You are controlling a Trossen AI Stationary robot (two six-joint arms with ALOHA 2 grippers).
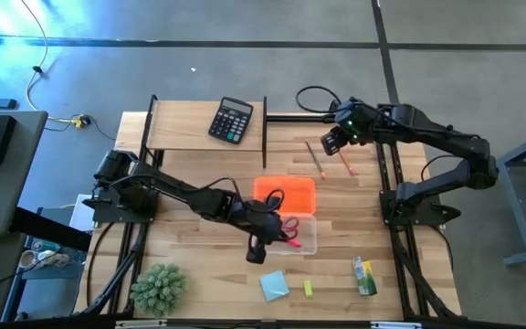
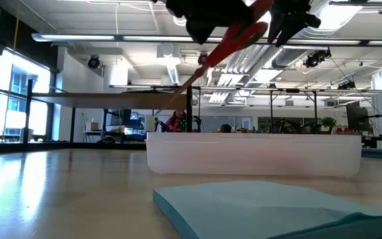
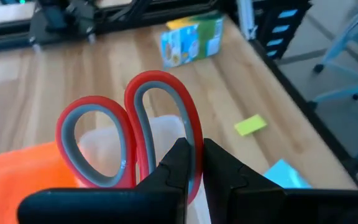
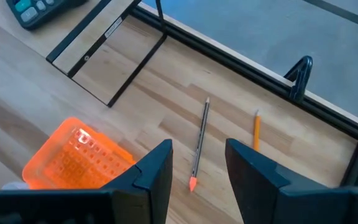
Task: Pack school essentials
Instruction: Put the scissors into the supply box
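Note:
My left gripper is shut on the red-handled scissors and hangs over the clear box; the low view shows the scissors slanting above the box. My right gripper is open, up above two thin pencils that lie flat on the far right of the table. The light-blue notepad, yellow block and green-yellow packet lie flat near the near edge. I can make out the pink pen in the clear box. My left gripper pinches the scissors by one handle loop, on that loop's outer rim, between its two fingers. The two red loops stand out ahead of the fingers. The scissors are lifted clear of the box and sit tilted in the hold.
An orange lid lies just beyond the clear box. A black calculator sits on a raised shelf at the far edge, between black frame bars. A spiky green plant stands at the near left corner. Bare wood shows left of the box.

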